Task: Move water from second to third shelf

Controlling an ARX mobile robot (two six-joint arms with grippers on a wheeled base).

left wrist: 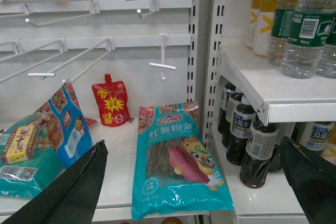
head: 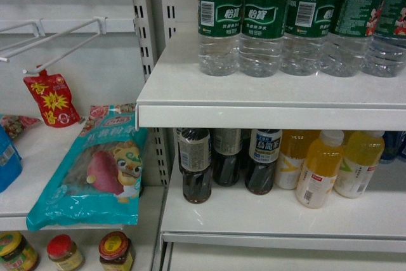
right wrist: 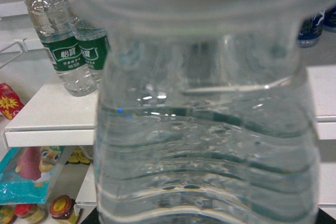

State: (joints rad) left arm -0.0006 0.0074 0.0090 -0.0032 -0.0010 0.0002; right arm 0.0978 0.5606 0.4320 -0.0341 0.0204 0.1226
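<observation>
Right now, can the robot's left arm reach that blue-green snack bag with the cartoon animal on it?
Probably yes. The left gripper is open and faces the snack bag, which lies flat on the white shelf straight ahead. Nothing stands between them; the hooks hang higher up.

Left tool (left wrist: 194, 182) with dark fingers (left wrist: 79, 187) spread wide apart; right tool unseen.

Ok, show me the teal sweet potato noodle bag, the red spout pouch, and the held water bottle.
Teal noodle bag (left wrist: 178, 166): left wrist view, cartoon front.
Red spout pouch (left wrist: 112, 102): left wrist view, yellow starburst.
Water bottle (right wrist: 205, 145): right wrist view, ribbed clear body.
</observation>
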